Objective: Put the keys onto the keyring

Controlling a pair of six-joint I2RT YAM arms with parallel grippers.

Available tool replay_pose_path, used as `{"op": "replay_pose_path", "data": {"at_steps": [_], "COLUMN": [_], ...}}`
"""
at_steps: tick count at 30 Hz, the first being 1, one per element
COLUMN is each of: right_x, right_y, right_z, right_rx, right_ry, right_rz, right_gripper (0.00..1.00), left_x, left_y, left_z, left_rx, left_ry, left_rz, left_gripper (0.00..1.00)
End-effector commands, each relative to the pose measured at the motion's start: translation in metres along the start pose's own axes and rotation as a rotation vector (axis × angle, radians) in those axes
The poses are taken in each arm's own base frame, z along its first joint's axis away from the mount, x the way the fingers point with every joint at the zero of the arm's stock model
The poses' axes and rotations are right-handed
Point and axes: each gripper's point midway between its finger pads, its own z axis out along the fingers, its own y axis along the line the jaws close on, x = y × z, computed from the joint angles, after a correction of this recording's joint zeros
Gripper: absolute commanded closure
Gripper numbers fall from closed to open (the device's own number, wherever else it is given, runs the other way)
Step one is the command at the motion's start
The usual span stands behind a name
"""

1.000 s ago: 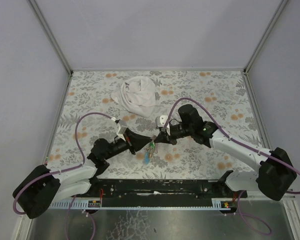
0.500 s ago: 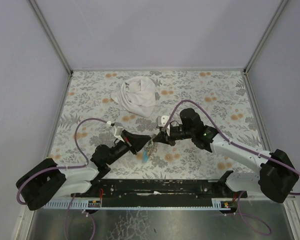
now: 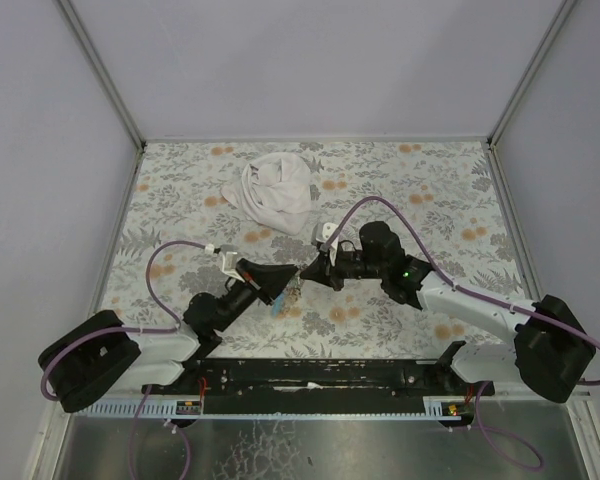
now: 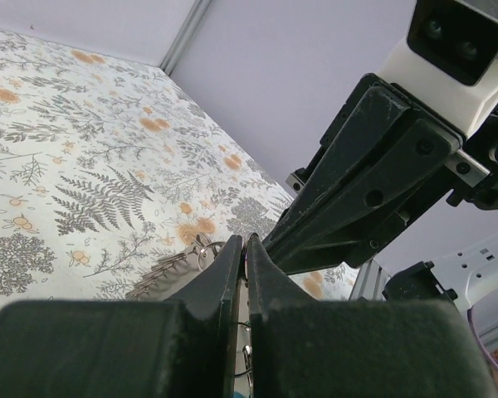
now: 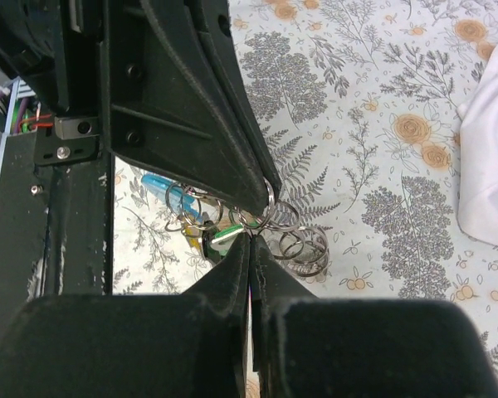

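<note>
My left gripper (image 3: 288, 282) and right gripper (image 3: 302, 270) meet tip to tip over the middle of the table, both shut. In the right wrist view the left gripper's fingers (image 5: 232, 157) pinch a thin metal ring of the keyring (image 5: 270, 199). From that ring hang more rings (image 5: 303, 245), a light-blue piece (image 5: 168, 192) and the keys. A green key (image 5: 226, 236) ends at the tips of my right gripper (image 5: 251, 239), which looks closed on it. In the left wrist view my left gripper (image 4: 246, 240) holds ring wire between its pads, with the grey strap (image 4: 166, 269) beside it.
A crumpled white cloth (image 3: 275, 192) lies at the back of the flower-patterned table (image 3: 440, 190). Grey walls stand round the table on three sides. Purple cables loop over both arms.
Both grippers have moved a little left and toward the back together. The bunch of rings and keys has gone with them and now hangs closer under the fingertips.
</note>
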Motion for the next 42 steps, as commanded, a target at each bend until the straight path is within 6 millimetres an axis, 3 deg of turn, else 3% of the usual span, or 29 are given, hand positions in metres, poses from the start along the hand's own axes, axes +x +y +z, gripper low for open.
{"op": "replay_pose_path", "data": {"at_steps": [1, 7, 14, 22, 29, 33, 42], "right_x": [0.014, 0.016, -0.003, 0.018, 0.014, 0.004, -0.020], "right_y": [0.013, 0.023, 0.041, 0.012, 0.023, 0.025, 0.013], "right_z": [0.003, 0.008, 0.015, 0.011, 0.016, 0.004, -0.039], "right_rx": [0.009, -0.035, -0.161, -0.017, -0.109, -0.111, -0.074], "right_ry": [0.038, 0.001, -0.130, -0.128, -0.138, -0.194, -0.158], "right_rz": [0.139, 0.223, 0.240, 0.552, 0.660, 0.509, -0.035], "right_gripper": [1.00, 1.00, 1.00, 1.00, 1.00, 1.00, 0.63], "left_x": [-0.064, -0.069, -0.060, -0.074, -0.071, -0.065, -0.050], "left_y": [-0.019, -0.019, -0.011, -0.021, -0.028, -0.042, -0.052], "left_z": [0.000, -0.003, 0.000, -0.012, -0.011, -0.010, -0.011], "left_rx": [0.041, 0.038, 0.008, 0.047, 0.085, 0.158, 0.249], "left_ry": [-0.266, -0.287, -0.263, -0.309, -0.287, -0.249, -0.162], "left_rz": [-0.008, -0.018, -0.033, -0.002, 0.025, 0.077, 0.136], "left_gripper": [1.00, 1.00, 1.00, 1.00, 1.00, 1.00, 1.00]}}
